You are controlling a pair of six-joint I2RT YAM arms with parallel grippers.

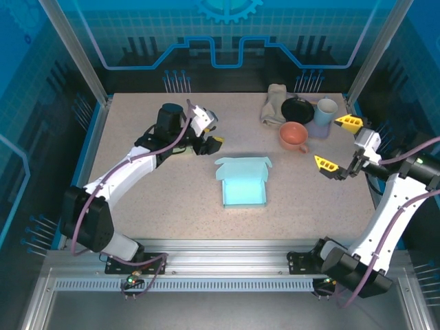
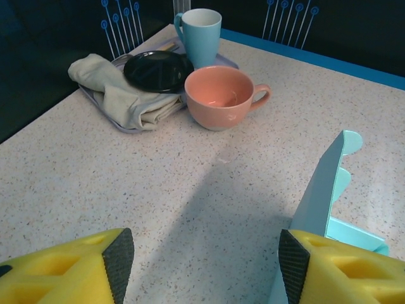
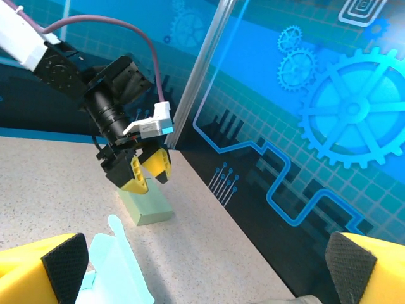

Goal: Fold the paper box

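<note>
Encl.: blue-panelled cell w/ gear graphics; speckled tabletop (image 1: 172,206) as work surface.

Arms: left arm (image 1: 127,172) reaches in toward table centre. Right arm (image 1: 392,206) stands at the right edge.

Paper box (image 1: 243,184): pale blue, at table centre, between both grippers and touching neither in top view. Tray part open upward, lid flap w/ tabs at the far side. Top view gives the flat outline. Left wrist view shows the flap (image 2: 326,183) edge-on and upright, just beside the finger (image 2: 345,272) on that view's right; contact can't be told. Right wrist view shows a flap (image 3: 123,266) low left.

Far-right group: tan cloth (image 1: 273,103), black plate (image 1: 297,110), light-blue mug (image 1: 326,110), salmon cup (image 1: 293,136) nearest the box. Left wrist view adds a lavender tray (image 2: 100,109) under cloth and plate; the cup sits on bare table beside it.

Left gripper (image 1: 210,141): far-left of box; jaws apart, nothing between, bare table in the gap (image 2: 205,266). Right wrist view shows it from the front (image 3: 147,170), fingers pointing mostly sideways, slightly down.

Right gripper (image 1: 337,144): right of the cup; jaws fully spread, nothing held (image 3: 205,266).
</note>
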